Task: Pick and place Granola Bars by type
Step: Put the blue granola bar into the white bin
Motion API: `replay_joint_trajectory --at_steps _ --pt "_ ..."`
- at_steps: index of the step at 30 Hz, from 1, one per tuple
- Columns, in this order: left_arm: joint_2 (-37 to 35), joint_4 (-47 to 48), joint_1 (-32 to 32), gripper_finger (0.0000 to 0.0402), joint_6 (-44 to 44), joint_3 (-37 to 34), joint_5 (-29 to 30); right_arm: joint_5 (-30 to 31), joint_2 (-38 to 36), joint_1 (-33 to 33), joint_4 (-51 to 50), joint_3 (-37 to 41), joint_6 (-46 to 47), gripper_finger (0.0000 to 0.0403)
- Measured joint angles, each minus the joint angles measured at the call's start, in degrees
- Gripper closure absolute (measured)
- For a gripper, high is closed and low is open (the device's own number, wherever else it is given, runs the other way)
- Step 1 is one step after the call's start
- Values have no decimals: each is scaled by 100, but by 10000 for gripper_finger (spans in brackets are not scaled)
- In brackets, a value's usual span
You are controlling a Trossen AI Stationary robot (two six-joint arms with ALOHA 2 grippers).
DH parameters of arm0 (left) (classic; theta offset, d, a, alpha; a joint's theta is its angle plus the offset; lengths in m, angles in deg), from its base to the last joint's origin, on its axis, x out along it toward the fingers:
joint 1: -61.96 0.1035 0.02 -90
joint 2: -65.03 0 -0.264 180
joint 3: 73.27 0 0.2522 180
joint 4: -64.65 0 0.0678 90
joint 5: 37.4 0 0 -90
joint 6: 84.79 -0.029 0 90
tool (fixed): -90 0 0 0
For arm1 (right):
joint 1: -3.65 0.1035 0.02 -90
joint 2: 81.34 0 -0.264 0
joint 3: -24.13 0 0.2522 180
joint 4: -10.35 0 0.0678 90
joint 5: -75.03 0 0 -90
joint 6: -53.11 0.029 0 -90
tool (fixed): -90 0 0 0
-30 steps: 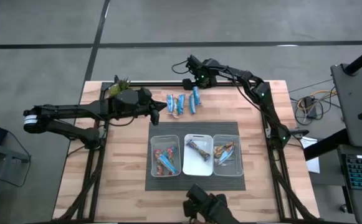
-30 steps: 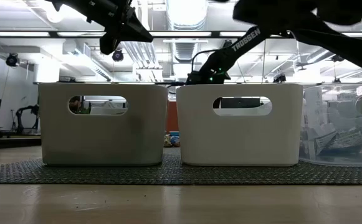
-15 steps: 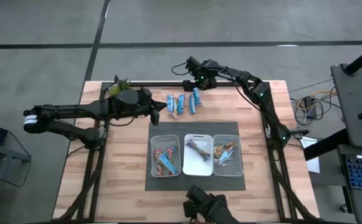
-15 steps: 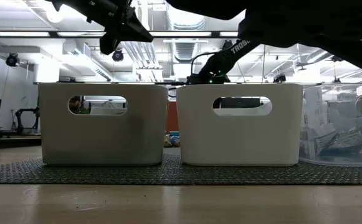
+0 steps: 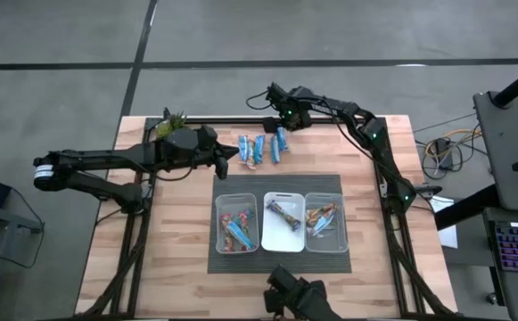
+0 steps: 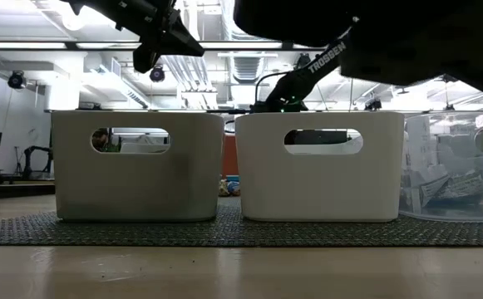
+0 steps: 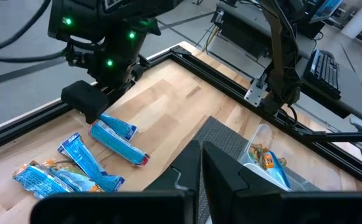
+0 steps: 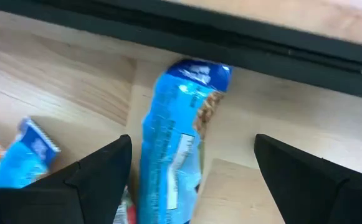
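Five granola bars (image 5: pixel 260 147) in shiny blue wrappers lie loose on the wooden table (image 5: pixel 183 241), in a short row near its far edge, beyond the dark mat (image 5: pixel 218 183). In the left wrist view they show bright blue with crimped ends, one with a red end, and at least one with a picture of oats and some orange on it. The bar at the right end of the row (image 8: pixel 176 155) lies just inside the black frame rail (image 5: pixel 214 120), its blue wrapper printed with a granola picture and a white label.

The right gripper (image 5: pixel 283 119) hangs over this bar with its fingers (image 8: pixel 96 180) spread wide, one on each side of the wrapper and holding nothing. The left gripper (image 5: pixel 232 153) hovers just left of the row, fingers pressed together and empty.

On the mat stand three bins side by side. The left bin (image 5: pixel 235 225) holds several bars with blue and red-orange wrappers. The middle bin (image 5: pixel 283 223), white-bottomed, holds what look like one or two brown bars. The right bin (image 5: pixel 324 223) holds a few tan and blue ones. A small green plant (image 5: pixel 171 120) sits at the table's far left corner.
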Motion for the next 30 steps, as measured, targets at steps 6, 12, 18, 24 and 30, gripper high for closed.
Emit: replay_joint_trajectory --at_steps 6,12,18,24,30 --pt "2 0 0 401 2 0 0 -15 -9 -7 38 81 -2 96" --pt "1 1 0 401 7 0 0 4 -15 -7 35 139 -7 162" --pt "2 0 0 401 7 -1 -1 22 -17 -11 7 150 -7 227" --pt "1 2 0 401 -7 -2 1 4 -15 -11 46 150 -7 279" --pt "2 2 0 401 -9 -1 1 -17 -15 -7 63 150 -65 323"
